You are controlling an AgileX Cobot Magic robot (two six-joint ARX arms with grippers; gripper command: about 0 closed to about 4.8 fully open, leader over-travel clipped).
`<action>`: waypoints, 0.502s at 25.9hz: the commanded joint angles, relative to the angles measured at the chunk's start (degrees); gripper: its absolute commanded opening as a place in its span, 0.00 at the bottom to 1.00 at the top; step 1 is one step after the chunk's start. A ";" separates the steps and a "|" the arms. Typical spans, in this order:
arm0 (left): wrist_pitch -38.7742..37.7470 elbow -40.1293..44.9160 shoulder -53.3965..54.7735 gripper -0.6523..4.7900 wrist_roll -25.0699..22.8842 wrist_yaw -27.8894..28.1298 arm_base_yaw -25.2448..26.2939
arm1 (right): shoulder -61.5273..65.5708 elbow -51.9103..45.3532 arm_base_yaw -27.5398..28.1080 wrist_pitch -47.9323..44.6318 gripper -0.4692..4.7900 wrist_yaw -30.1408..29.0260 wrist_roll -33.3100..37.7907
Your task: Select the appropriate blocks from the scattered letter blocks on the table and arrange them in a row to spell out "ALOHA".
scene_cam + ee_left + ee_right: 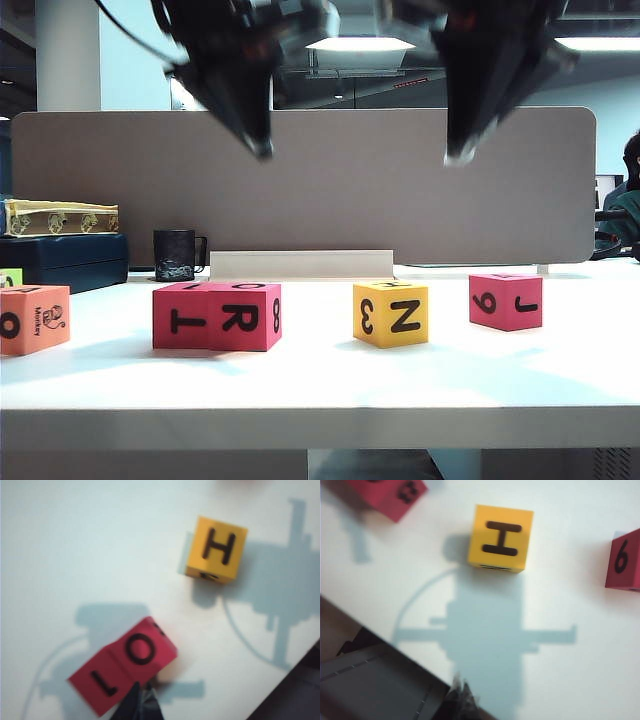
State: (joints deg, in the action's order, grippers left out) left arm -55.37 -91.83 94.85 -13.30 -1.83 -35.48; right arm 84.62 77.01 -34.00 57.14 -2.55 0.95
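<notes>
On the white table (320, 372) stand five letter blocks: an orange one (30, 318) at far left, two red ones (185, 316) (245, 316) touching side by side, a yellow one (391, 313) and a red one (505, 301) on the right. My left gripper (262, 150) hangs shut and empty high above the red pair. Its wrist view shows L (102, 682) and O (142, 647) on their tops, and H on the yellow block (216, 548). My right gripper (460, 155) hangs shut and empty, high between the yellow block (501, 539) and the red block marked 6 (624, 560).
A taupe divider panel (320, 180) closes the back of the table. Before it sit a black mug (177, 255), a white strip (300, 264), a dark box (60, 262) with a pale patterned box (60, 217) on top, and a lime-green block (10, 277).
</notes>
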 commanded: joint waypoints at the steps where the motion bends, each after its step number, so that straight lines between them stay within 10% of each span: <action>1: -0.85 -0.70 -5.42 0.11 0.26 -0.37 2.05 | 4.48 0.28 1.66 -2.51 0.08 0.26 -0.79; 13: -2.69 -0.59 -19.34 0.11 1.97 -4.70 5.51 | 12.48 0.28 1.99 -9.05 0.08 0.28 -1.07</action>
State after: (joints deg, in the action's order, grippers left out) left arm -58.11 -92.33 76.25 -11.94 -6.22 -30.28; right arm 96.53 77.01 -31.94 49.04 -2.35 0.08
